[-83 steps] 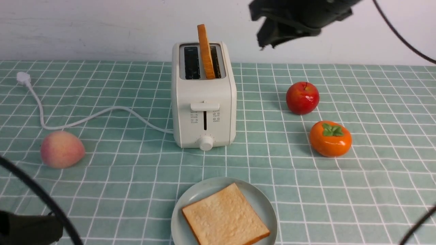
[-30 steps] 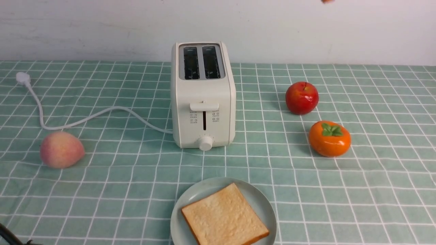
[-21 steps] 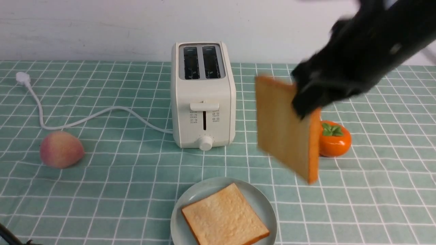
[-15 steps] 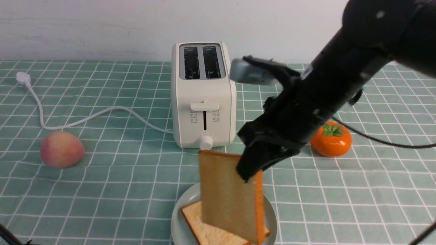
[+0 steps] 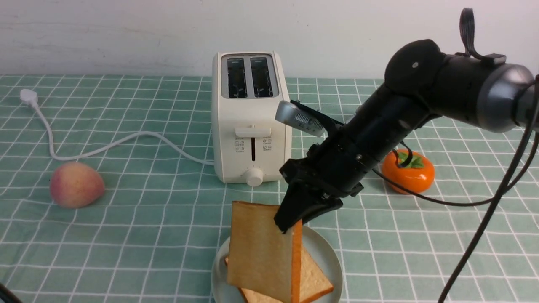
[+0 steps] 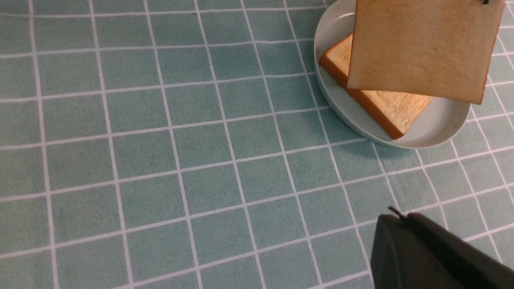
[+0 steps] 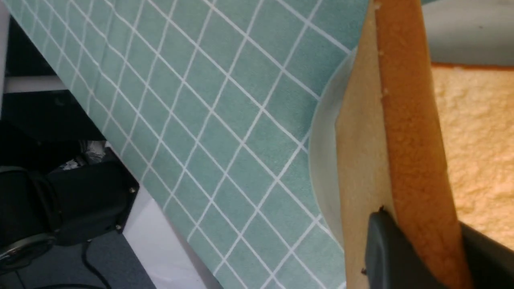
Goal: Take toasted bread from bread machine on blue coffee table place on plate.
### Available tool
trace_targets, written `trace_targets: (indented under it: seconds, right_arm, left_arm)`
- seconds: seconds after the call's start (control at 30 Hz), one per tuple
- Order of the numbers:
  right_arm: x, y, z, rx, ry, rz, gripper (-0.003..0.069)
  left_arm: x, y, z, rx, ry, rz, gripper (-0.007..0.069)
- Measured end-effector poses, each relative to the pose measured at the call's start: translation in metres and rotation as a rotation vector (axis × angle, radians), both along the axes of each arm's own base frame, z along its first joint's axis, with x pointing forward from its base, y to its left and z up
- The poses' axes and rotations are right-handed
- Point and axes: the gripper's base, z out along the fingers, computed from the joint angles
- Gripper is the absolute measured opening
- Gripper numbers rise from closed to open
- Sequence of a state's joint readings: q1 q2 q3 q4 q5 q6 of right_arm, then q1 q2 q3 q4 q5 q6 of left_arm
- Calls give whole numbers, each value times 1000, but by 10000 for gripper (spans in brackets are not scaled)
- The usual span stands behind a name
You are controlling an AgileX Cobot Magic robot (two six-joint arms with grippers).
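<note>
Nearest me, the left black gripper [image 6: 405, 218] is closed. The right black gripper [image 5: 290, 225] pinches an upright golden-brown square toast slice [image 5: 261, 252] over the round pale blue-green plate [image 5: 330, 261], where another crusty toast slice [image 5: 313, 280] lies. Behind stands the cream-white boxy toaster [image 5: 240, 118].

The coffee table [image 5: 139, 252], clothed in pale green white-gridded fabric, bears the plate [image 5: 332, 265] just below the right gripper [image 5: 288, 223]. Beyond that gripper stands the cream toaster [image 5: 231, 143], its white cord [image 5: 139, 134] trailing left; the persimmon [image 5: 421, 179] sits to its right, the peach [image 5: 77, 185] well to its left.
</note>
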State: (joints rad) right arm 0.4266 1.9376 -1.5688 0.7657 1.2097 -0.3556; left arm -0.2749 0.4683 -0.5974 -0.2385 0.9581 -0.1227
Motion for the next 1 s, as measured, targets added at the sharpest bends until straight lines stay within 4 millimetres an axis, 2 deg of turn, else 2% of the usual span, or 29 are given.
trace_targets:
  seconds: [0.1,0.3,0.33,0.37,0.4,0.5,0.53,0.67,0.7,0.8,0.87,0.9,0.97,1.0]
  right_arm:
    - [0,-3,-4,-68,-7,-2,148]
    - [2,-13,-11,-221,-24,-27,369]
    - [2,-14,-11,-225,-26,-28,376]
    - [5,-17,-7,-271,-50,-37,439]
    - [8,-18,-4,-288,-69,-42,462]
    - [14,-23,13,-337,-126,-109,506]
    - [14,-25,24,-347,-146,-156,509]
    - [-2,-38,74,-325,-235,-265,459]
    - [-12,-43,92,-311,-275,-282,421]
    - [-35,-57,130,-278,-369,-308,318]
    - [-61,-72,163,-255,-462,-338,208]
    - [-67,-77,171,-258,-491,-349,178]
    - [-94,-95,198,-256,-586,-401,84]
    - [-98,-99,201,-259,-601,-411,69]
  left_arm:
    - [0,0,0,0,0,0,-14]
    - [0,-1,0,-8,3,-2,-14]
    - [0,-1,0,-8,3,-2,-14]
    - [0,-1,0,-9,4,-2,-14]
    - [0,-1,0,-10,4,-3,-14]
    - [0,-1,0,-15,5,-4,-14]
    - [0,-1,0,-18,5,-4,-14]
    - [0,-1,0,-19,3,-4,-14]
    - [0,-1,0,-19,3,-4,-14]
    - [0,-1,1,-19,3,-4,-14]
    - [0,-1,1,-19,2,-3,-14]
    - [0,-1,1,-19,2,-3,-14]
    - [1,-1,1,-23,-9,0,-14]
    - [1,-1,2,-24,-11,0,-14]
